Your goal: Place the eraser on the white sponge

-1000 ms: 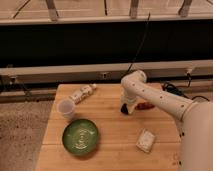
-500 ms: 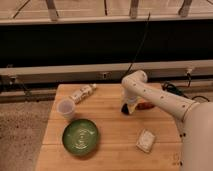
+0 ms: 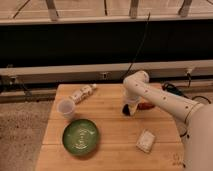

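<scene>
Eraser [image 3: 127, 109] shows to me only as a small dark block right at the tip of my gripper [image 3: 129, 108], down over the middle of the wooden table [image 3: 110, 131], just left of the reddish-brown oblong thing [image 3: 146, 106]. I read the fingers as closed; whether they actually clamp the block I cannot tell. White sponge [image 3: 145, 141] lies nearer and to the right, well apart. Green plate [image 3: 80, 136] sits near left, translucent cup [image 3: 66, 108] beyond it, a tipped bottle [image 3: 82, 93] farther back.
</scene>
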Available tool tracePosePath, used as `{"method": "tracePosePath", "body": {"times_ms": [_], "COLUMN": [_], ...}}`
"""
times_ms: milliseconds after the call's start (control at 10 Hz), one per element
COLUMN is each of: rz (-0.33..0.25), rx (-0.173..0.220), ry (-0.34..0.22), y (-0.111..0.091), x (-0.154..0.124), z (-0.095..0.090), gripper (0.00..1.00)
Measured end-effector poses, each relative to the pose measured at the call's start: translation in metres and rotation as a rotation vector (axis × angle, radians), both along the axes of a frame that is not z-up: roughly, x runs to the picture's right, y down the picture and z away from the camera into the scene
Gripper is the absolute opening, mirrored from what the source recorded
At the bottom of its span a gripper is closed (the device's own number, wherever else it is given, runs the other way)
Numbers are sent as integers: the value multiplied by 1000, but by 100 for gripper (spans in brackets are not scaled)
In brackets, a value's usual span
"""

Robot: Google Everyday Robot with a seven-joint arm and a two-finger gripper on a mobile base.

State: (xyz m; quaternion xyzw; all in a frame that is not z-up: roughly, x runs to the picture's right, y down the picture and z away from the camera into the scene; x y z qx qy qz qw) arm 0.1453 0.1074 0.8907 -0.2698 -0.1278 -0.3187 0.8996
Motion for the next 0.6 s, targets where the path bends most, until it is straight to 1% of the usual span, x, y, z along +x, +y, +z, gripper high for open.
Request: {"method": "tracePosePath", "body": {"times_ms": [200,600], "rz": [5,13], "rx": [-3,-6], "ry": [1,-2], "y": [4,7], "x": [9,14], "z": [-16,-24], "gripper": [0,0]}}
